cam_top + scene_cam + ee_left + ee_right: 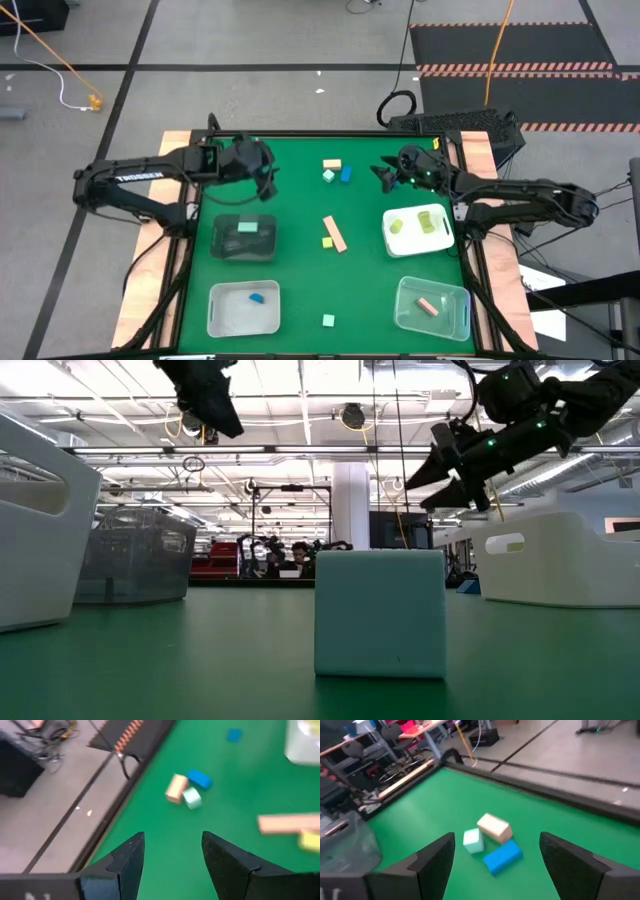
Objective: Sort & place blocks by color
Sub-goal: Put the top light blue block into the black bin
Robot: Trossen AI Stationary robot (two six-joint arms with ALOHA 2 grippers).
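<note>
- The left gripper (172, 862) is hanging above the far-left part of the green desk (300, 190), its fingers (127, 862) standing apart with nothing between them.
- The right gripper (497, 862) is hovering over the far-right part of the desk, its fingers (432, 860) spread wide and holding nothing, pointing toward a cluster of three blocks.
- That cluster is lying near the far edge between the two grippers: a tan block (332, 163), a mint cube (328, 175) and a blue block (346, 174), close together.
- Mid-desk, a salmon bar (335, 233) is lying at a slant with a yellow-green block (327, 242) just beside it.
- A lone mint cube (328, 320) is sitting near the front edge, filling the middle of the low view (380, 612).
- A dark tray (243, 240) on the left is holding a mint block (248, 228).
- A white bin (420, 230) on the right is holding yellow-green blocks (432, 221).
- At front left, a white bin (243, 310) is holding a blue block (257, 297).
- At front right, a clear bin (432, 308) is holding a salmon block (428, 306).
</note>
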